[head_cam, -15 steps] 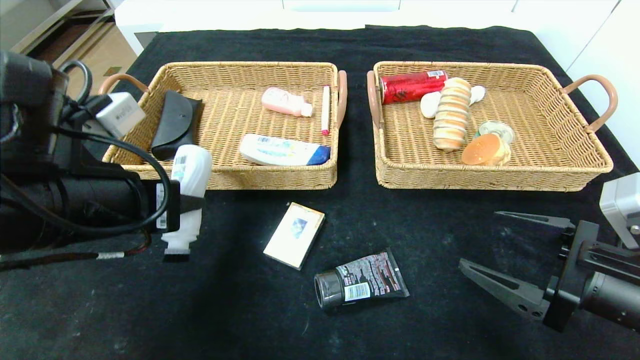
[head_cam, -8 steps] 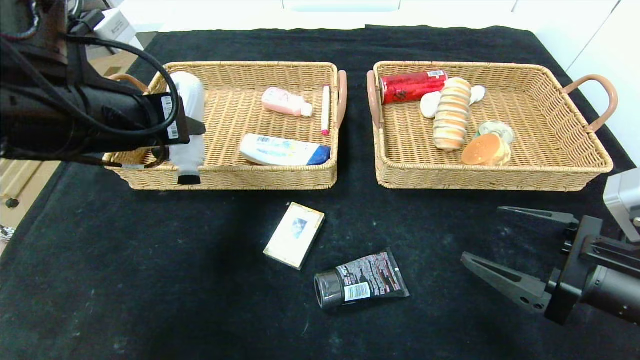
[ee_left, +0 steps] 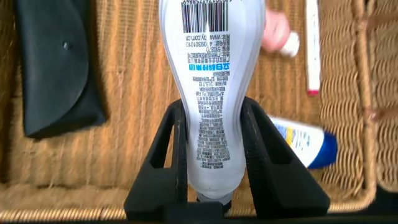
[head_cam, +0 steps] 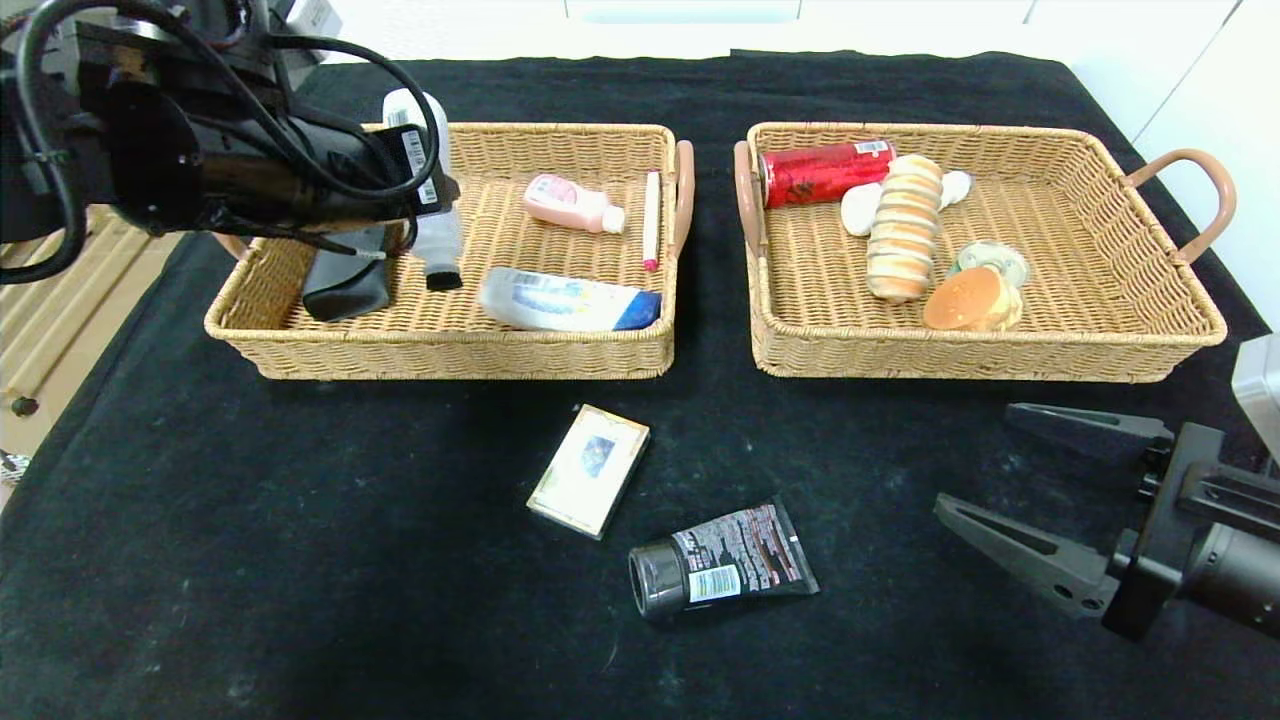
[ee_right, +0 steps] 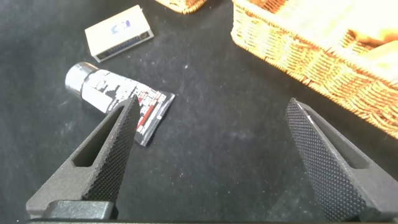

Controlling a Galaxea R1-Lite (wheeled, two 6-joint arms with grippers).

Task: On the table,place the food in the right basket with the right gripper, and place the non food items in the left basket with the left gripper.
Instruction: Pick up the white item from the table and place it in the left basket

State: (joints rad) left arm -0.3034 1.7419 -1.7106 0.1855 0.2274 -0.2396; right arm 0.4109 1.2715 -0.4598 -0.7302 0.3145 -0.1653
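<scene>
Left pincer point(ee_left: 214, 158): clamped on white plastic squeeze bottle w/ barcode label point(ee_left: 210, 93), gripped at narrow waist, dark cap end pointing toward robot. Held above left woven wicker basket point(head_cam: 450, 350), over its left half; judged positioned for drop, as bottle is non-food.

Bottle: glossy white, bulbous body tapering to neck, small print and barcode on rear face.

Already in left basket: black spectacle case point(head_cam: 345, 280), pink small bottle point(head_cam: 570, 203), white-and-blue tube point(head_cam: 570, 302), slim white pen point(head_cam: 651, 218).

Right pincer point(head_cam: 1040, 490): spread wide, nothing gripped, parked low over black-clothed table point(head_cam: 300, 560) near right wicker basket point(head_cam: 1100, 350).

Remaining on table: cream card box point(head_cam: 589, 469), black tube w/ printed label point(head_cam: 722, 570); both judged non-food.
</scene>
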